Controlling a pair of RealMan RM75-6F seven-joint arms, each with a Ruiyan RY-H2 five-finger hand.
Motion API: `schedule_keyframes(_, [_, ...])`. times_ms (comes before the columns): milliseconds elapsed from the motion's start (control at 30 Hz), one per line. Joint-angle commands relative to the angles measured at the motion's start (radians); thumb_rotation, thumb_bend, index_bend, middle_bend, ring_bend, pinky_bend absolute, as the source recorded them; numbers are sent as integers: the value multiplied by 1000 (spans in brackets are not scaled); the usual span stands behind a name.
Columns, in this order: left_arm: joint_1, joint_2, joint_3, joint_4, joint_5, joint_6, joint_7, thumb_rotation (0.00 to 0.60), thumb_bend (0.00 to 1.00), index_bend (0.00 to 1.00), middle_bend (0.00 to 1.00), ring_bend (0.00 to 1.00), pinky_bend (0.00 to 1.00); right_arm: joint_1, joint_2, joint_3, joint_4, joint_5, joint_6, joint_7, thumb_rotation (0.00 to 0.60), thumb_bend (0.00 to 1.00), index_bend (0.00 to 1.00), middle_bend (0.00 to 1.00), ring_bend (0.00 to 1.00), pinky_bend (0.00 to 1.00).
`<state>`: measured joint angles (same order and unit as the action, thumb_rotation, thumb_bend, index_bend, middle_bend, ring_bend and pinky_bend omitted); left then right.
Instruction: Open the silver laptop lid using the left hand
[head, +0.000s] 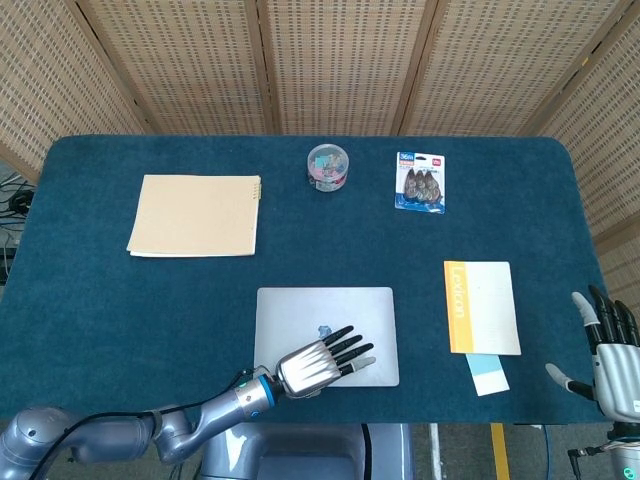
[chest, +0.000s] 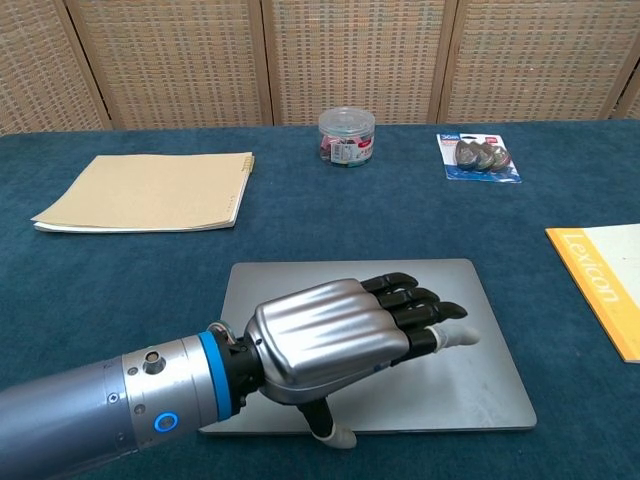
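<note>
Left hand (chest: 345, 335), metallic shell, lay flat over the closed, smooth silver laptop (chest: 480, 385); fingers extended, grasping nothing. Right hand (head: 612, 352) hung released beside the fuzzy blue table (head: 100, 310).

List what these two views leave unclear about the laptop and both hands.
- Laptop: its lid's front-left edge is covered by the left hand in the chest view, so any thumb contact there is hidden.
- Left hand's palm side: faces down in both views.
- Right hand: cut off by the head view's edge, absent from the chest view.
- Jar: contents too small.
</note>
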<state>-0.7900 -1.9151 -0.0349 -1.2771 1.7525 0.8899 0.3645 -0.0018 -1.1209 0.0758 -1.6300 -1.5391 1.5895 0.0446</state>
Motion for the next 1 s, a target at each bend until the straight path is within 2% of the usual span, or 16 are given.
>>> schedule_keyframes(33, [-5, -10, 5, 10, -8, -1, -2, 600, 0, 0, 0, 0, 0, 0, 0, 0, 1, 0, -1, 1, 600, 0, 0, 0, 0, 0])
schedule_keyframes(333, [-16, -45, 7, 51, -33, 10, 2, 600, 15, 0, 0, 0, 0, 1, 2, -1, 1, 0, -2, 9, 600, 0, 0, 0, 0, 0])
schedule_keyframes(500, [-24, -48, 8, 57, -39, 15, 9, 600, 166, 0, 0, 0, 0, 2, 4, 0, 3, 4, -4, 17, 600, 0, 0, 0, 0, 0])
schedule_keyframes(567, [-24, -46, 10, 52, -42, 17, 10, 600, 188, 0, 0, 0, 0, 2, 5, 0, 4, 5, -6, 18, 600, 0, 0, 0, 0, 0])
schedule_keyframes(1000, [-32, -33, 12, 28, -65, 25, 32, 600, 223, 0, 0, 0, 0, 4, 8, -3, 1, 4, -10, 22, 600, 0, 0, 0, 0, 0])
